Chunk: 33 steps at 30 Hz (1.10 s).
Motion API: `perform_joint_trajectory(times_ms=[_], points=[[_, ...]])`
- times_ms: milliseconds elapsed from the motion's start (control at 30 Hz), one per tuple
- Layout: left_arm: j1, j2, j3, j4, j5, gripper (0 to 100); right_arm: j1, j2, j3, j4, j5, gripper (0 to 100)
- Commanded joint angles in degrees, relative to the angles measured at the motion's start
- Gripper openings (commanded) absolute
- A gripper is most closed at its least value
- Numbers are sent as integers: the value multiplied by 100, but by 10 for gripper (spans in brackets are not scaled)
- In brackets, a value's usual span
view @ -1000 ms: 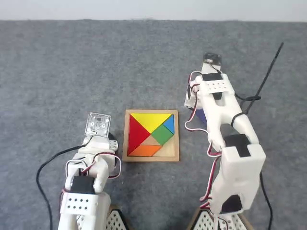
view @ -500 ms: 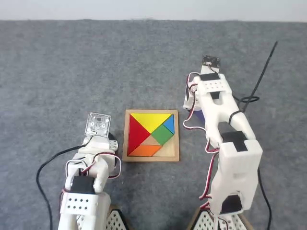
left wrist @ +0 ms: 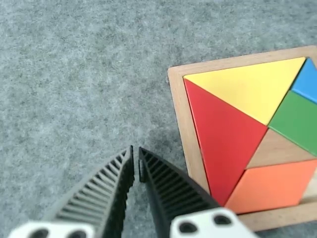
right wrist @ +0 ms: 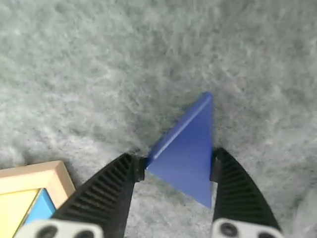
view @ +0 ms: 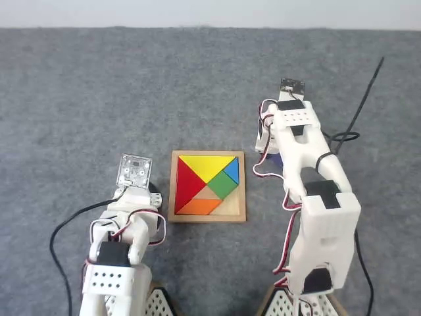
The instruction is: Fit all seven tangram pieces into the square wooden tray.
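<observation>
The square wooden tray lies between the arms. In it are yellow, red, light blue, green and orange pieces around a wood-coloured triangle. Bare wood shows in its near right corner. A dark blue triangle rests on the carpet just right of the tray, with my right gripper shut on its two sides. In the high view, the right arm covers most of that piece. My left gripper is shut and empty over the carpet, beside the tray's left rim.
Grey carpet covers the whole table, with open room to the far side and far left. A black cable runs off behind the right arm. A corner of the tray sits close to the right gripper's finger.
The right arm has shifted slightly, its wrist drawing a little nearer. The left arm and the tray's pieces have not moved.
</observation>
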Motion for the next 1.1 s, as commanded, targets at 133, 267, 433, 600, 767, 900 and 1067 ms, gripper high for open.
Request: perform_joint_trajectory(times_ms=[133, 267, 433, 600, 767, 900, 1067], points=[[-18, -79, -48, 0, 18, 14, -40, -295, -18, 330, 431, 166], [-18, -79, -48, 0, 18, 14, -48, -699, -9, 725, 774, 166], [-18, -79, -48, 0, 18, 14, -189, -1095, 501, 541, 993, 166], [-18, -79, -48, 0, 18, 14, -453, -1886, 1143, 435, 1160, 166], [-18, -79, -48, 0, 18, 14, -725, -2791, 1653, 435, 1160, 166], [-18, -79, -48, 0, 18, 14, -1323, -3213, 2031, 356, 1266, 166], [-18, -79, -48, 0, 18, 14, -2062, -3451, 2549, 48, 2251, 166]])
